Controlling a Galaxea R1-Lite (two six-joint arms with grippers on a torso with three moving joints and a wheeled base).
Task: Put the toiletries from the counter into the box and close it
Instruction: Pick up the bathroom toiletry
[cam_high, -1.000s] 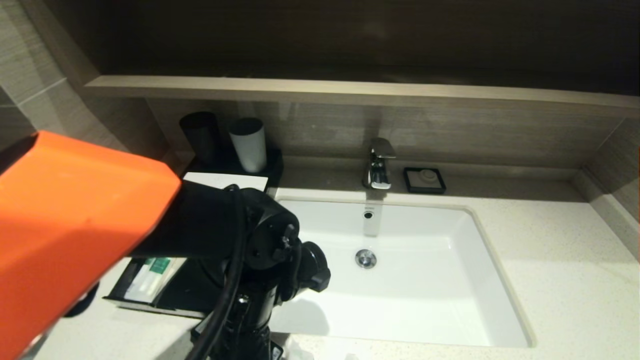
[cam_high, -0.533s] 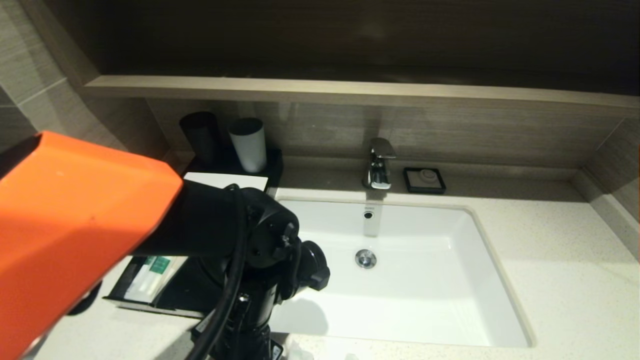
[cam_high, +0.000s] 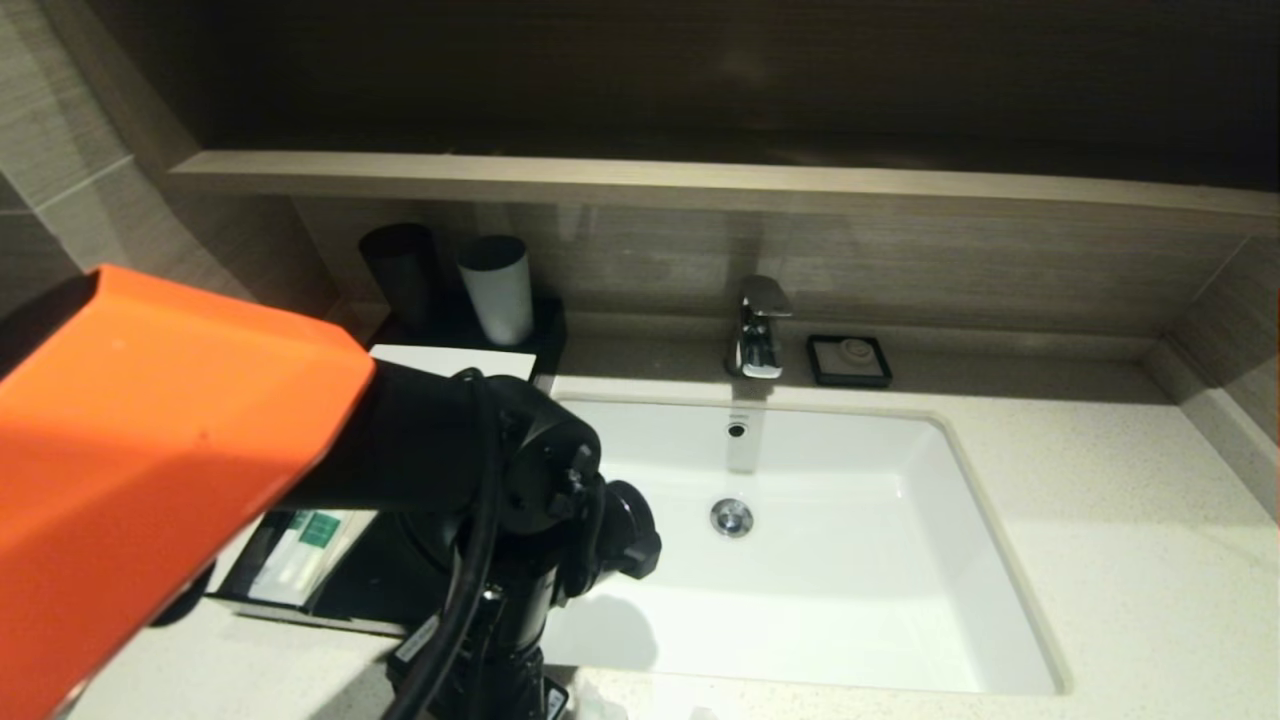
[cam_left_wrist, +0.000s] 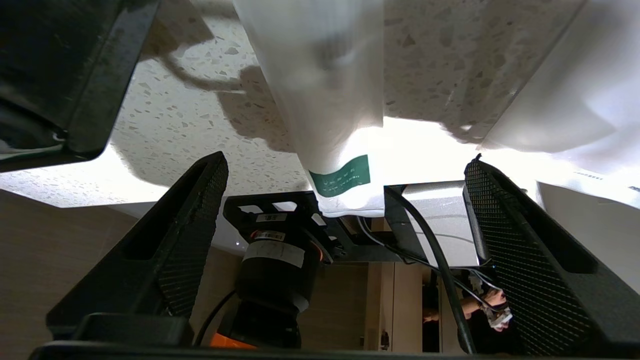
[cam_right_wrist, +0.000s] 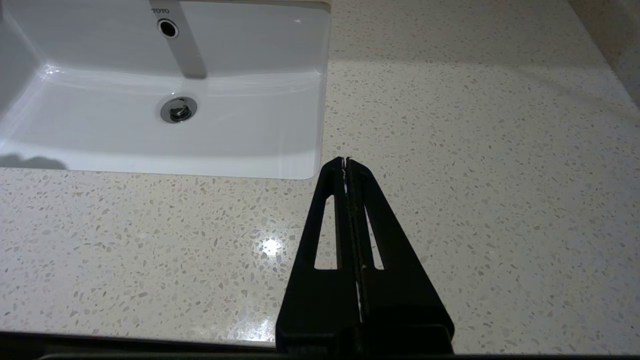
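A white packet with a green label (cam_left_wrist: 330, 100), one of the toiletries, lies on the speckled counter (cam_left_wrist: 175, 115) with its labelled end over the front edge. My left gripper (cam_left_wrist: 346, 160) is open, its fingers (cam_left_wrist: 195, 220) either side of that end without touching it. A second white packet (cam_left_wrist: 575, 95) lies beside it. The black box (cam_high: 450, 362) stands left of the sink, its front drawer pulled out with green-printed packets (cam_high: 300, 555) inside. My right gripper (cam_right_wrist: 345, 161) is shut and empty over the counter, right of the sink.
The white sink basin (cam_high: 850, 560) fills the middle of the counter, tap (cam_high: 758, 330) behind it. A black soap dish (cam_high: 849, 360) sits right of the tap. A dark cup (cam_high: 400, 268) and a grey cup (cam_high: 496, 285) stand behind the box.
My left arm has shifted slightly to the right, but its gripper has stayed in place. Nothing else has moved.
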